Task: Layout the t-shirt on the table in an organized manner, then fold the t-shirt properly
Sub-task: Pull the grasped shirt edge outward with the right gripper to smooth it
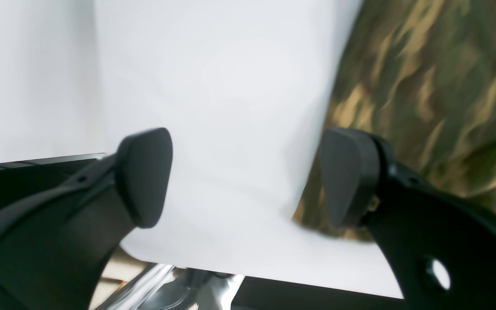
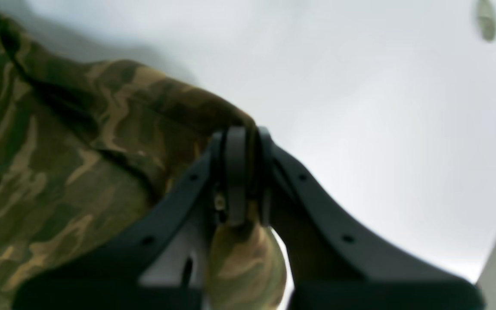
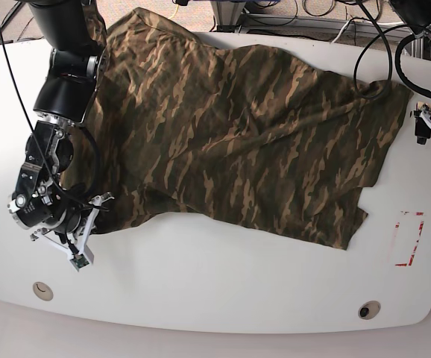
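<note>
Bare table (image 3: 200, 291) lies open below the t-shirt (image 3: 238, 142) hem

One t-shirt (image 3: 230, 142) is lying on one tabletop (image 3: 200, 291), which is showing two grommet holes (image 3: 42, 290) and one red rectangle (image 3: 408, 239).

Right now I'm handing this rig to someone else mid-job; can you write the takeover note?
Right tool: shut on an edge of the soft camouflage-print t-shirt, at the base view's lower left.
Left tool: open, holding nothing, over the large white smooth table just beside the shirt's edge at the base view's right.
Shirt: spread across the table but wrinkled and skewed, with its top edge hanging past the far table edge.
Done: rough spreading.
Left: straighten and flatten it, then all folds.
</note>
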Tool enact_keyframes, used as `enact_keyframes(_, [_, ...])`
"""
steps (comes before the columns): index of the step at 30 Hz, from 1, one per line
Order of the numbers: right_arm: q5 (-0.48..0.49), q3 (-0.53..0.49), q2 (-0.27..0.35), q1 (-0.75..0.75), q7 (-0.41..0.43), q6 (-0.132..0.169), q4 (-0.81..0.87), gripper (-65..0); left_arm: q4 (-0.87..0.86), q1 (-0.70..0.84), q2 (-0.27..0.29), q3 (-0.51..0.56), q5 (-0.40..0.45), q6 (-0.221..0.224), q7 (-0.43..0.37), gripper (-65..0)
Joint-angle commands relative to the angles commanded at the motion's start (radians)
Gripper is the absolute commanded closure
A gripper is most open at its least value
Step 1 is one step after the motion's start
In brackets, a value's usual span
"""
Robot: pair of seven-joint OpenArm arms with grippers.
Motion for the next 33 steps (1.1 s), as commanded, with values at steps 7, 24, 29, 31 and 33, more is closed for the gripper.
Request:
enact_keyframes(7, [0.0,-0.005,-0.003,-0.207,0.002,0.0,0.14,-0.2,-0.031,-0.011,-0.002,-0.002,0.0,0.0,0.0,-50.6])
enact_keyframes(24, [-0.012,-0.091,-0.012,-0.396,0.12,0.0,0.18,-53.4,-0.038,-0.012,0.0,0.038,0.0,0.0,-0.002,-50.6])
enact_keyframes(29, [-0.014,-0.087,-0.002,-0.33,0.153,0.0,0.141,-57.5,-0.038,-0.012,0.0,0.049,0.0,0.0,-0.002,-50.6])
enact_keyframes(31, [-0.014,-0.087,0.009,-0.287,0.166,0.0,0.092,-57.5,-0.038,-0.012,0.0,0.049,0.0,0.0,-0.002,-50.6])
enact_keyframes(33, [-0.014,-0.087,0.015,-0.252,0.186,0.0,0.037,-57.5,-0.038,-0.012,0.0,0.051,0.0,0.0,-0.002,-50.6])
